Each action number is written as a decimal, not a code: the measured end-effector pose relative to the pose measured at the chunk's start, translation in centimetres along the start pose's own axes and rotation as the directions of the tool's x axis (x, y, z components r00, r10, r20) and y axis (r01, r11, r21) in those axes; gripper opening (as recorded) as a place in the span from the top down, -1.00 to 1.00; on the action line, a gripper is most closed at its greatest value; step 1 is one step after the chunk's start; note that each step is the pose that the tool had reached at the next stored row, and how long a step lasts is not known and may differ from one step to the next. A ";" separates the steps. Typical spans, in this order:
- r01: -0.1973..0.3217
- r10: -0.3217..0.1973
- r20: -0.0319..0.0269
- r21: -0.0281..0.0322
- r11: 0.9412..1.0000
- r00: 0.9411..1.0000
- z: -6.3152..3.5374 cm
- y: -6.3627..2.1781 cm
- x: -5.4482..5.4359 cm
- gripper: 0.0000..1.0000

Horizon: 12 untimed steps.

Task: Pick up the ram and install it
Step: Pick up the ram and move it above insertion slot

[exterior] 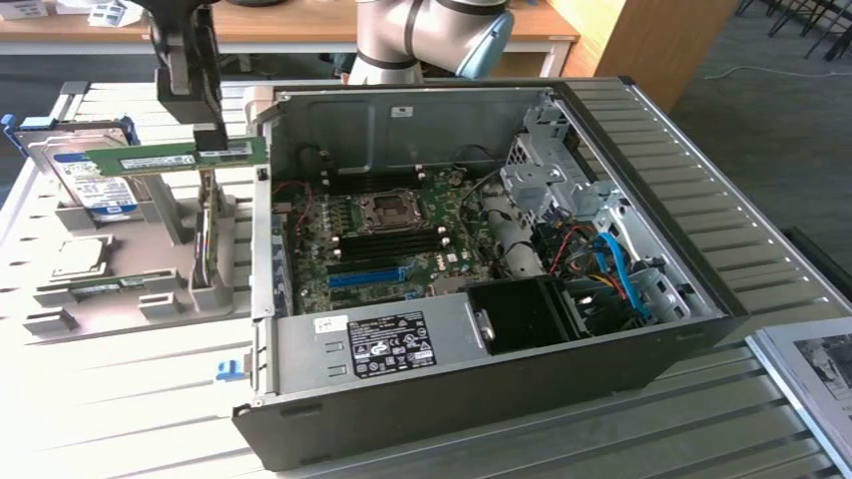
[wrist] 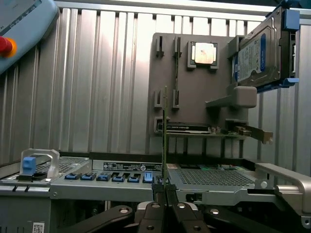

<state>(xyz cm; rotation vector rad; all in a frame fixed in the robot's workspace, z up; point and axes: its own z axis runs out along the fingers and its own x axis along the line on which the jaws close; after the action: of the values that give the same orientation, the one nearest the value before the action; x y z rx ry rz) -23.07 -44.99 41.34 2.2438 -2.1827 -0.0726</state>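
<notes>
Two dark fingers of the gripper [wrist: 165, 190] stand nearest the wrist camera, drawn in until hardly any gap is left between them, and clamped off-centre on the long top edge of the ram [wrist: 165, 136], a long thin green circuit-board stick seen here edge-on. In the exterior view the same stick hangs level beneath the fingers, label outward, clear of everything around it.

Behind the ram in the wrist view lies the rim of the open dark tower case [exterior: 665, 339]. Beyond that is the grey moulded parts fixture [wrist: 194, 116], with a square silver processor chip [wrist: 203, 53] and a silver hard drive with a blue-white label [wrist: 257, 53] in its holders. All of this rests on the slatted metal table [exterior: 134, 399].

Step in hand, as judged: the pick-up is done and the carry to the case is under way. The ram is above the fixture, on the exterior view's left of the case wall and well apart from the green motherboard [exterior: 386, 239]; it is not yet installed.

Requirement, as judged: seating calls for the stick's long edge to lie parallel with a memory slot on the board, clear of the case wall and the cables [exterior: 606, 264]. Which slot is meant cannot be told.
</notes>
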 end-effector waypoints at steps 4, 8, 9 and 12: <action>0.000 0.000 0.000 0.000 1.000 1.000 -0.03 -0.78 0.0 0.76; 0.000 0.000 0.000 0.000 1.000 1.000 -0.06 -1.55 0.0 0.76; 0.000 0.000 0.000 0.000 1.000 1.000 -0.07 -1.73 0.0 0.76; 0.000 0.000 0.000 0.000 1.000 1.000 -0.09 -2.27 0.1 0.76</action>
<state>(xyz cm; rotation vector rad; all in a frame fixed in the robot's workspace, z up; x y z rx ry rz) -20.80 -44.99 41.34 2.2437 -2.1827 -0.0726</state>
